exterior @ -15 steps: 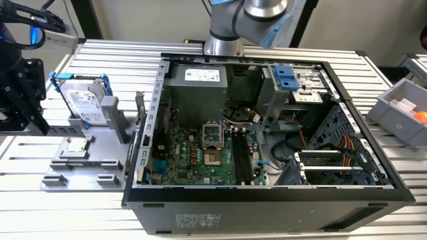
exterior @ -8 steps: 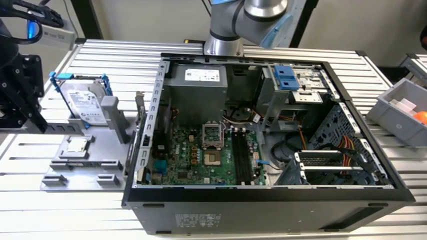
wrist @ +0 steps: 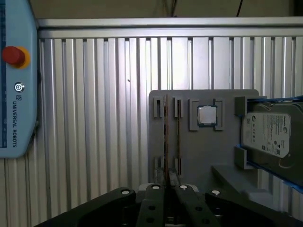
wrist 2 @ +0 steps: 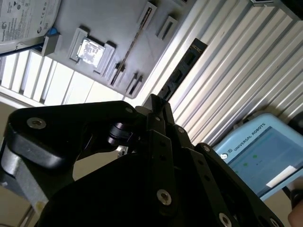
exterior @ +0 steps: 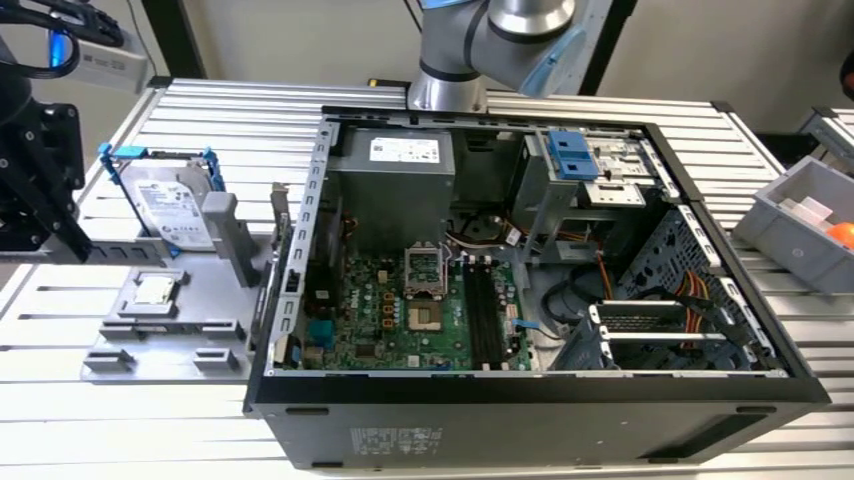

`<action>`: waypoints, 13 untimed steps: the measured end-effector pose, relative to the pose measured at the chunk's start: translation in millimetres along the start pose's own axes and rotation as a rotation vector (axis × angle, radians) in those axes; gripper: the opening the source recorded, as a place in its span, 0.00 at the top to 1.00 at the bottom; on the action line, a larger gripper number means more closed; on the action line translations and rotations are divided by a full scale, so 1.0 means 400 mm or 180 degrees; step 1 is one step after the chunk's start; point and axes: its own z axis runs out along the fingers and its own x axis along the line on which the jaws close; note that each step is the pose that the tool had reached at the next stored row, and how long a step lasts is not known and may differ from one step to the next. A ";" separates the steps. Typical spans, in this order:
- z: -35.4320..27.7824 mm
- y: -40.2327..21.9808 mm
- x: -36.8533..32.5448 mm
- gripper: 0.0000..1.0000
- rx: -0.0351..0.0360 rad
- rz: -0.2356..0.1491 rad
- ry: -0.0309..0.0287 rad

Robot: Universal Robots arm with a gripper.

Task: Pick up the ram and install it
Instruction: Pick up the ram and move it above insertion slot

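The hand [wrist 2: 157,105], apparently clenched on one end of the ram [wrist 2: 182,71], held it over the tabletop [wrist 2: 246,66] beside the gray tray [wrist 2: 106,21], well apart from the open computer case [exterior: 534,420]; pickup looked done, installation demanding exact alignment with the motherboard slots [exterior: 483,310].

Silver-grey arm [exterior: 527,15] with pale blue joint caps; matte black gripper [wrist 2: 158,106] dotted with silver screws

Gripper [exterior: 34,190] at the exterior view's far left, arm [exterior: 487,40] joint well apart. In the second wrist view fingers [wrist 2: 166,113] pinched narrow w/ ram [wrist 2: 182,68] clamped btwn them.
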 end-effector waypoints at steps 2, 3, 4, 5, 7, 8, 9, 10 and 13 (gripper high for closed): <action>0.000 0.000 0.000 1.00 0.0000 0.0000 0.0000; 0.000 0.000 0.000 1.00 0.0000 0.0000 0.0000; -0.001 0.000 0.000 1.00 0.0000 0.0000 0.0000; -0.001 0.000 0.000 1.00 0.0000 0.0000 0.0000; -0.001 -0.003 0.000 1.00 -0.0001 0.0000 0.0001; -0.001 -0.004 0.000 1.00 0.0000 0.0000 0.0000; -0.001 -0.004 0.000 1.00 0.0000 0.0000 0.0001; -0.001 -0.004 0.000 1.00 0.0000 0.0000 0.0000; -0.001 -0.005 0.000 1.00 0.0000 0.0000 0.0000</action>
